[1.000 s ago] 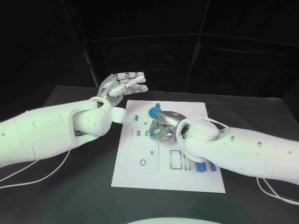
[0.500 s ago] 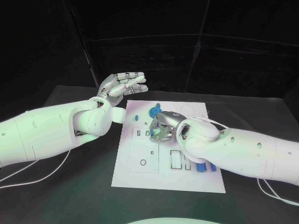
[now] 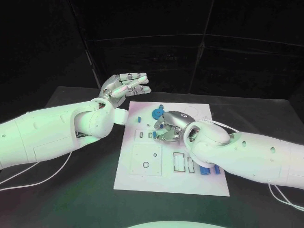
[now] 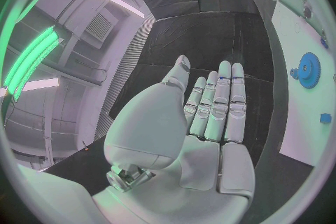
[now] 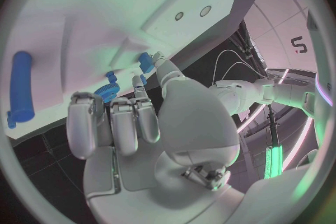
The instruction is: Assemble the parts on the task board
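Note:
The white task board [image 3: 145,161] lies in the middle of the black table. A blue gear [image 3: 156,113] [image 4: 307,70] [image 5: 108,91] sits near its far edge, with a small blue piece [image 3: 137,118] [image 4: 325,118] beside it. Blue rods [image 3: 205,170] lie at its right side by my right forearm; one rod [image 5: 21,95] is seen from the right wrist. My right hand [image 3: 167,126] [image 5: 133,123] hovers low over the board's upper middle, fingers curled, thumb and one finger reaching to a small blue part [image 5: 145,61]; whether they pinch it is unclear. My left hand [image 3: 125,85] [image 4: 210,117] is raised beyond the board's far left corner, palm open and holding nothing.
My bulky left forearm [image 3: 49,135] hangs over the table left of the board, and my right forearm [image 3: 254,159] covers its right edge. Thin white cables [image 3: 29,175] trail on the table by both arms. Black curtains stand behind the table.
My right arm has shifted slightly to the right, its hand staying over the same spot on the board. The left hand has not moved.

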